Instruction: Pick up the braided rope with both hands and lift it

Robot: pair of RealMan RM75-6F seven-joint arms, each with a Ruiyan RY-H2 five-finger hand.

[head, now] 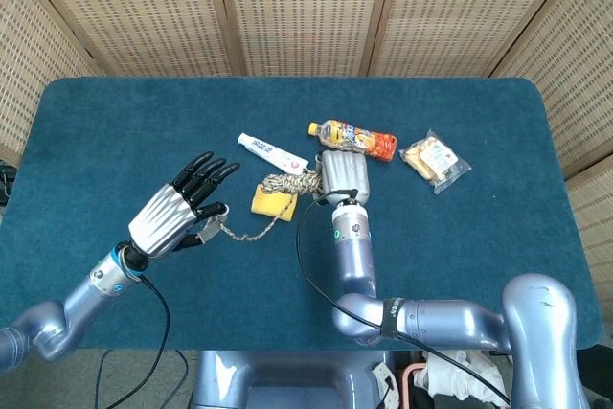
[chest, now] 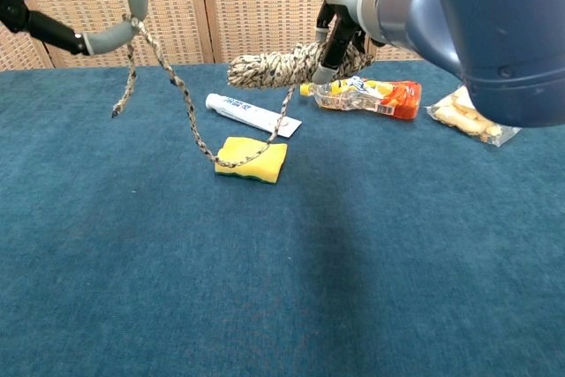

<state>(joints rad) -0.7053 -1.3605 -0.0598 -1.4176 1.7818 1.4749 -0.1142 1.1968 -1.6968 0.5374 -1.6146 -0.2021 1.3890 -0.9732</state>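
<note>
The braided rope is a speckled coil with a thin tail trailing off it. My right hand grips the coil and holds it in the air above the table. My left hand pinches the tail near its far end between thumb and finger, its other fingers spread. The tail sags between the two hands, and its lowest loop hangs just over a yellow sponge. In the chest view my left hand is mostly cut off at the top left.
On the blue table lie a toothpaste tube, an orange drink bottle and a bag of snacks. The yellow sponge sits below the rope. Wicker screens stand behind the table.
</note>
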